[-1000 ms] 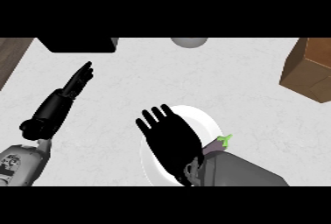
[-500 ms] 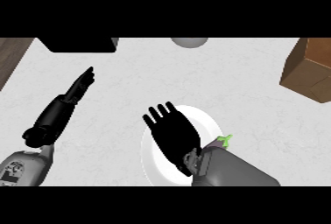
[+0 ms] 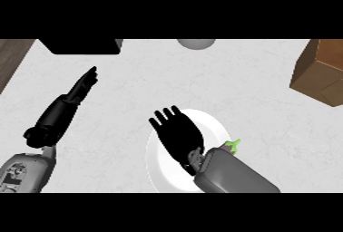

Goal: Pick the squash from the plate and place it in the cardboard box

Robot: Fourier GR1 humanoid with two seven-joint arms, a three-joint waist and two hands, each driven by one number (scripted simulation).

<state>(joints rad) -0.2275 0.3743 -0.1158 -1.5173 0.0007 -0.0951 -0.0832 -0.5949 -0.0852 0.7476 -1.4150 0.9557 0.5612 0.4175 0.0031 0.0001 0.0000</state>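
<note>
1. Our right hand [image 3: 178, 140] hovers over the plate [image 3: 216, 127] with its fingers [image 3: 164, 118] spread and straight, pointing toward 11 o'clock. It holds nothing.
2. The squash [image 3: 232, 146] lies at the plate's 3 o'clock rim, just beside our right wrist. Only a green stalk and a dark tip show, because our own forearm [image 3: 234, 174] covers the rest. We cannot tell how long it is or which way it lies.
3. As we judge it, the step in hand is the reach, and the palm sits too far toward 9 o'clock. We should draw the hand back toward 4 o'clock until the fingers stand over the squash, not over bare plate.
4. We should turn the wrist so that thumb and fingers come down on either side of the body rather than on the stalk, which looks too thin to carry it.
5. We should lower the hand gently. A push from the side could roll the squash off the rim onto the tabletop [image 3: 134, 99].
6. We should close only once the squash sits between thumb and fingers, then lift straight up, clear of the plate.
7. The cardboard box [image 3: 321, 72] stands well apart, between 1 and 2 o'clock from the plate, so the carry needs enough height to clear its wall.
8. Our left hand [image 3: 67, 102] rests open at 9 o'clock, well away from the route.
</note>
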